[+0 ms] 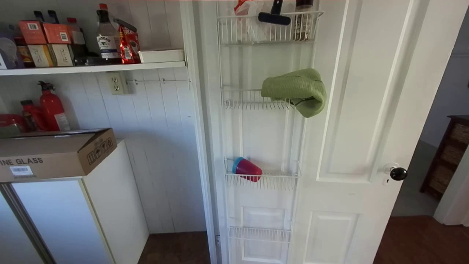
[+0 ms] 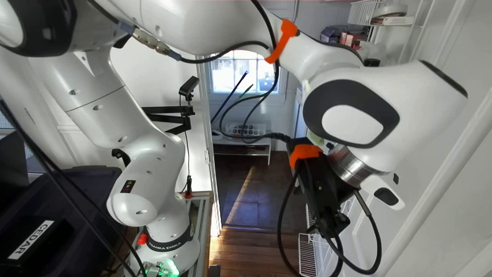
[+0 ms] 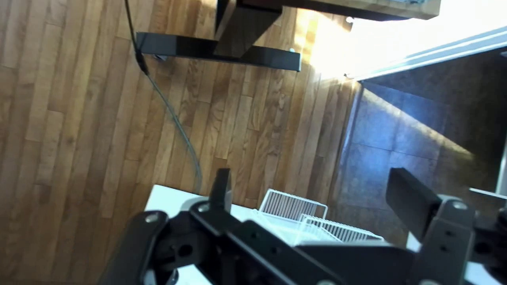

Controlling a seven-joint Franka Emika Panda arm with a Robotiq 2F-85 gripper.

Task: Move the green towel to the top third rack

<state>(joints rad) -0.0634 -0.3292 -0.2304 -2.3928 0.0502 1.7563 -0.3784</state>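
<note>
The green towel (image 1: 293, 88) lies crumpled over the right end of a white wire rack (image 1: 242, 99) on the door, with a fold hanging below it. This is the second rack from the top in that exterior view. The third rack (image 1: 280, 178) below holds a pink and blue cup (image 1: 248, 169) tilted on its side. My gripper (image 3: 311, 174) is open and empty in the wrist view, above the floor and lower racks (image 3: 293, 204). In an exterior view the gripper (image 2: 328, 223) points down near the door; its fingertips are hard to make out. The towel is out of the wrist view.
The top rack (image 1: 269, 31) holds a bag, a black T-shaped tool and a dark container. A bottom rack (image 1: 260, 234) sits low on the door (image 1: 340, 194). A cardboard box (image 1: 55, 154) rests on a white cabinet at the side. A cable loop (image 2: 378, 246) hangs by the gripper.
</note>
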